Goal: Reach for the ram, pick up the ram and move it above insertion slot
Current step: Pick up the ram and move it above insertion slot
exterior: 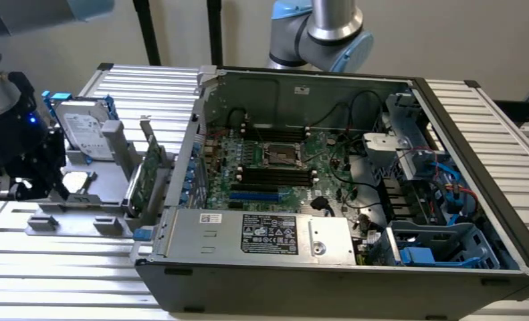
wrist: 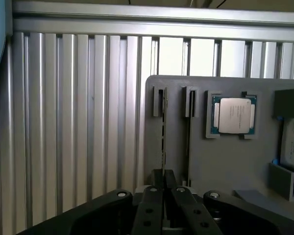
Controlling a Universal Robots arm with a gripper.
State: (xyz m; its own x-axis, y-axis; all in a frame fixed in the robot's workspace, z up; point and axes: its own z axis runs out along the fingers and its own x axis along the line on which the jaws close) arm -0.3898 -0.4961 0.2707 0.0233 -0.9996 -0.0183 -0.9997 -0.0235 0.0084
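The ram (wrist: 163, 137) stands on edge in the grey holder (wrist: 220, 161), seen as a thin dark line running between two slotted posts. My gripper (wrist: 163, 177) is down over its near end, the black fingers (wrist: 152, 196) pressed close on either side of the stick, shut on it. In the exterior view the gripper (exterior: 21, 190) hangs low over the holder's end (exterior: 63, 217) at that view's left, and its body hides part of the ram. The black memory slots (exterior: 273, 177) lie on the motherboard inside the open computer case (exterior: 336, 267).
A processor chip (wrist: 233, 115) lies in a recess of the holder beside the ram. A silver hard drive with blue rails (exterior: 84, 134) and a broad green expansion card (exterior: 148, 174) stand between the gripper and the case wall. The slatted metal table (wrist: 63, 122) surrounds everything.
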